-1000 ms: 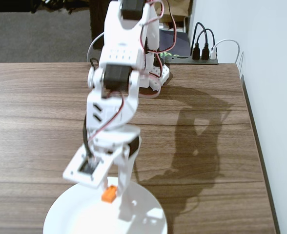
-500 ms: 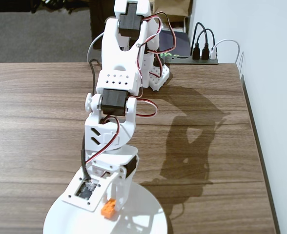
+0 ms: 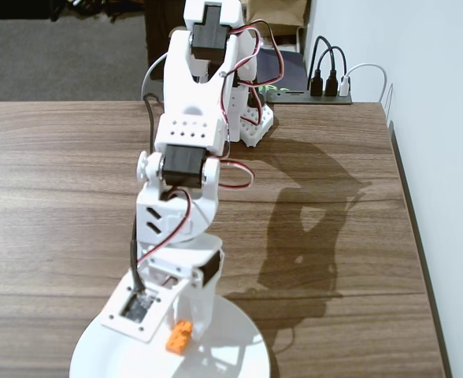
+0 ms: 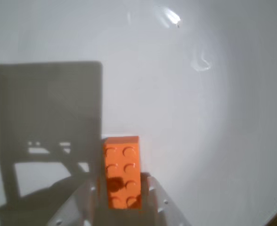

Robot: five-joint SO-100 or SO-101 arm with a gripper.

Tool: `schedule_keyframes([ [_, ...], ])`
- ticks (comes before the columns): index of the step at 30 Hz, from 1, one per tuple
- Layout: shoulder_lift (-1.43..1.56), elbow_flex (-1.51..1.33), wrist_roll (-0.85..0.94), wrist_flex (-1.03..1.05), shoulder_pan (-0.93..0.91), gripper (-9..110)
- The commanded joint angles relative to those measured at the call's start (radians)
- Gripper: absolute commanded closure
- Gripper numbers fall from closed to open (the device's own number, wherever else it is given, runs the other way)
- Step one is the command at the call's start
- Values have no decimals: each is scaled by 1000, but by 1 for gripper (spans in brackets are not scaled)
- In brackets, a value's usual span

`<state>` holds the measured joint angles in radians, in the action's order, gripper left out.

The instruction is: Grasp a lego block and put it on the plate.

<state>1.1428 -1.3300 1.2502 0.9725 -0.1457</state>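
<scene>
End effector [image 4: 122,200] part open around orange lego block [image 4: 122,172], studs up, finger each side in wrist view. Block [image 3: 179,336] sat on white plate [image 3: 239,350] at desk [image 3: 58,197] near edge; arm reached from far side.

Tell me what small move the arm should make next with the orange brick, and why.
Probably open the gripper wider. In the wrist view the lego block lies loose between the fingers with only the white plate beneath it, and the fixed view shows the lego block on the plate.
</scene>
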Motion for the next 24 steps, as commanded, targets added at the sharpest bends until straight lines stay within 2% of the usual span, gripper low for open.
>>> schedule_keyframes([
  [1, 132, 11, -12, 31, -6, 88],
  [11, 471, -255, -71, 71, 15, 91],
  [14, 589, -416, -149, 35, 32, 101],
  [24, 1012, -994, -405, -141, 91, 101],
])
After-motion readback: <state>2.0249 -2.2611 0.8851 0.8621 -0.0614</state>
